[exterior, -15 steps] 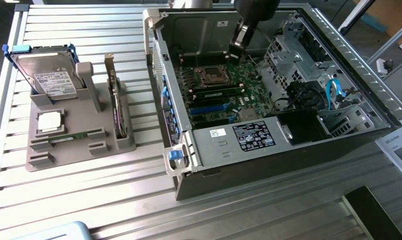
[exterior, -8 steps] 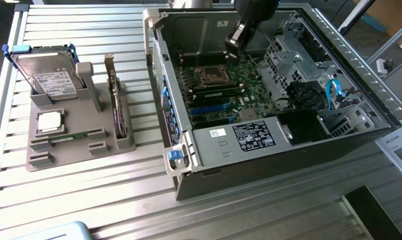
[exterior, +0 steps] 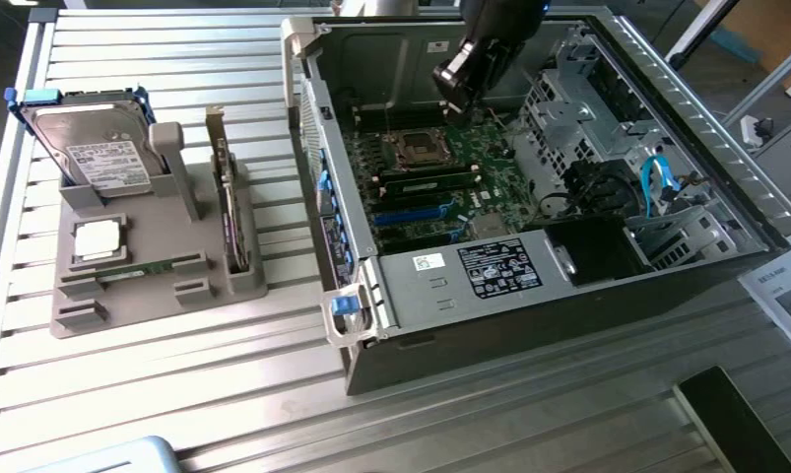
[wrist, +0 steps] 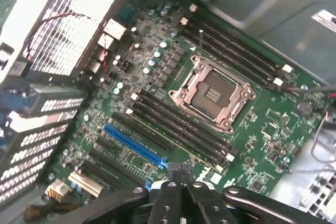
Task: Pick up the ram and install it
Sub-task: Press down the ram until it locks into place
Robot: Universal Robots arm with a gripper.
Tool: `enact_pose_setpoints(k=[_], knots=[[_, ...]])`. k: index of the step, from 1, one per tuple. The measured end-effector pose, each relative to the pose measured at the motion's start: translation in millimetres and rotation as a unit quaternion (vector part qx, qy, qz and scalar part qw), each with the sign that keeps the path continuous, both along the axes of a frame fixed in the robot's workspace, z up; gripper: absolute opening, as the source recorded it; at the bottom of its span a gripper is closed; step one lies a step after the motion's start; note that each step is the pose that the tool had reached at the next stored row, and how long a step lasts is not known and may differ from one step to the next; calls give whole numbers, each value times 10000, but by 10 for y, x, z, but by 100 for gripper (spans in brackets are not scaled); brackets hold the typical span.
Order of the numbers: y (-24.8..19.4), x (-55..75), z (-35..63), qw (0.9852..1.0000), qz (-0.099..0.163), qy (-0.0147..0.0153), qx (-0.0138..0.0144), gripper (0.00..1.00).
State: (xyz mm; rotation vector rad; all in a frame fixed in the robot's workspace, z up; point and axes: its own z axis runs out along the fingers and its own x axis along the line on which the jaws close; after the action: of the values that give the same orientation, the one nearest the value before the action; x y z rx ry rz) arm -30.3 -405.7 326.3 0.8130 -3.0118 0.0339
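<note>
In the exterior view my gripper (exterior: 457,97) hangs inside the open computer case (exterior: 368,296), above the motherboard (exterior: 500,187) near the CPU socket (exterior: 413,148). Just below that socket a long green stick, the ram (exterior: 428,181), stands seated in one of the memory slots. The wrist view looks down on the motherboard (wrist: 262,145), its CPU socket (wrist: 212,95) and the black memory slots (wrist: 173,124). There my gripper (wrist: 184,182) is shut, its black fingers (wrist: 167,203) pressed together with nothing between them. A second green stick (exterior: 152,268) lies flat in the grey holder.
On the exterior view's left, the grey holder (exterior: 80,315) carries a hard drive (exterior: 99,153), a CPU chip (exterior: 97,239) and an upright card with a metal bracket (exterior: 225,197). Case walls, a drive cage (exterior: 572,108) and blue cables (exterior: 654,182) crowd the motherboard.
</note>
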Motion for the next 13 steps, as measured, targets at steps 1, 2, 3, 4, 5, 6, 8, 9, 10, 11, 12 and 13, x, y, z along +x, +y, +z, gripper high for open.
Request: enact_pose_setpoints(k=[1,2,3,4,5,6,8,9,10,11,12,13], knots=[[0,0,0,9999,-100,0,0,11],[0,0,0,9994,-335,0,0,11],[0,0,0,9989,-460,0,0,11],[0,0,0,9984,-570,0,0,11],[0,0,0,9979,-651,0,0,11],[0,0,0,9973,-735,0,0,11],[0,0,0,9959,-907,0,0,11],[0,0,0,9949,-1008,0,0,11],[0,0,0,9940,-1094,0,0,11],[0,0,0,9930,-1182,0,0,11],[0,0,0,9919,-1268,0,0,11],[0,0,0,9908,-1355,0,0,11]])
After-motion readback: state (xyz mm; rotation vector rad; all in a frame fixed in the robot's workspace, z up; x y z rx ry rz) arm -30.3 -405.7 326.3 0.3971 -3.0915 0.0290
